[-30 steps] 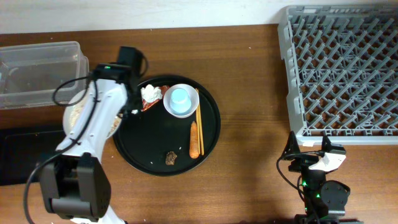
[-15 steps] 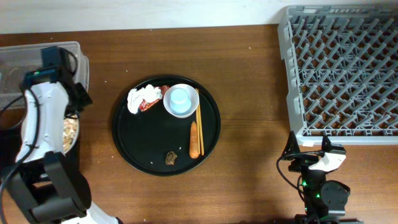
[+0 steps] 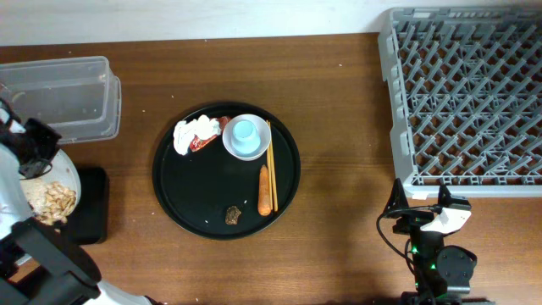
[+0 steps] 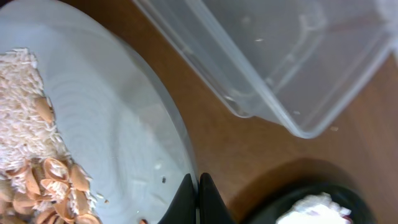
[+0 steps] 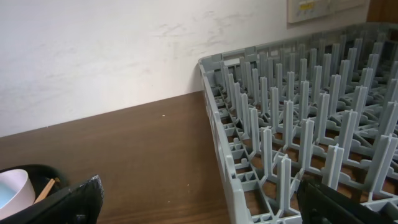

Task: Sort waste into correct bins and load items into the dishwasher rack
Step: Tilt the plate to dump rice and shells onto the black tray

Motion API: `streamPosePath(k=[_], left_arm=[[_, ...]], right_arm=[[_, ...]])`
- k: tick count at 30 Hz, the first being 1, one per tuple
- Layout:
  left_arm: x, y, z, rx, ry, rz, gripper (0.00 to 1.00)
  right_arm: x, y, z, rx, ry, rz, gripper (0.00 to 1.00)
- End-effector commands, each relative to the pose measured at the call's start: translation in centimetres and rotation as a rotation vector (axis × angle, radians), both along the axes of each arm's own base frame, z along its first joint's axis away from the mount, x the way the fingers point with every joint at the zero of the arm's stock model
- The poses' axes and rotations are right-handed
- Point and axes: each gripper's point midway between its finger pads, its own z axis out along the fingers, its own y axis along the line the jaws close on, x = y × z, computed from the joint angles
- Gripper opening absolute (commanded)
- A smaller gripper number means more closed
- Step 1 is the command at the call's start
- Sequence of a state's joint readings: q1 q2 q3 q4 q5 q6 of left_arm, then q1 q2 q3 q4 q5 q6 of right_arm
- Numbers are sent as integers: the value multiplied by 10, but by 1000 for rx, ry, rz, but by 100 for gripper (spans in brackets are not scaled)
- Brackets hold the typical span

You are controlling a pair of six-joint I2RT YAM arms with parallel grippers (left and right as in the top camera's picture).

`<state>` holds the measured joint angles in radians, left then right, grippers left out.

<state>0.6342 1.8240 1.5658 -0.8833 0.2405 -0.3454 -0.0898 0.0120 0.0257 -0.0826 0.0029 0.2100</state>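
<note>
It looks like a robot test room set up as a kitchen: a wooden table (image 3: 339, 102) by a white wall (image 5: 93, 50), a grey dishwasher rack (image 3: 466, 93), and a round black tray (image 3: 182, 203) of leftovers.

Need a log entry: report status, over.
Left jaws shut on plate rim, rice scraps aboard, above black bin. Right jaws open, near rack. No obstruction seen.

The overhead camera looks straight down on the table (image 3: 339, 127), from the clear tub (image 3: 59, 97) at left to the grey rack (image 3: 466, 93) at right. The left wrist camera hangs close over the white plate (image 4: 112, 124), pointing down (plate and tub corner show in both views). The right wrist camera sits low at the table's front, facing level towards the wall (image 5: 93, 50), sharing the rack's near corner with the overhead.
</note>
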Motion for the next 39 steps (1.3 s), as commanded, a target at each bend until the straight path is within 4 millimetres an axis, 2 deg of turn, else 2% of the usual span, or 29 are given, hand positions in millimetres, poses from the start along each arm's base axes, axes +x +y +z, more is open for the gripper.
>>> streamPosePath(k=[1, 8, 13, 20, 22, 23, 24, 25, 29, 32, 34, 36, 39], left_arm=[[14, -7, 22, -115, -142, -41, 1], [6, 0, 32, -212, -220, -31, 1], [-13, 13, 35, -287, -242, 22, 1], [-35, 42, 57, -391, -401, 73, 1], [-33, 38, 75, -458, -501, 32, 1], [-30, 43, 84, -449, -553, 11, 1], [-37, 52, 83, -476, -547, 79, 1], [-37, 55, 87, -472, -573, 69, 1], [-45, 59, 80, -468, -541, 104, 1], [-46, 51, 83, -521, -547, 98, 1], [-52, 55, 71, -505, -485, 152, 1], [-55, 53, 68, -515, -466, 160, 1], [-52, 47, 76, -540, -508, 120, 1]], right_arm=[[1, 0, -8, 6, 13, -2, 99], [1, 0, -8, 5, 13, -2, 98], [1, 0, -8, 5, 13, -2, 98], [1, 0, -8, 6, 13, -2, 98], [1, 0, -8, 6, 13, -2, 98], [1, 0, -8, 6, 13, -2, 99], [1, 0, -8, 6, 13, -2, 98], [1, 0, -8, 6, 13, -2, 98], [1, 0, -8, 6, 13, -2, 98], [1, 0, -8, 5, 13, -2, 98], [1, 0, -8, 6, 13, -2, 98], [1, 0, -8, 5, 13, -2, 98], [1, 0, -8, 5, 13, -2, 98]])
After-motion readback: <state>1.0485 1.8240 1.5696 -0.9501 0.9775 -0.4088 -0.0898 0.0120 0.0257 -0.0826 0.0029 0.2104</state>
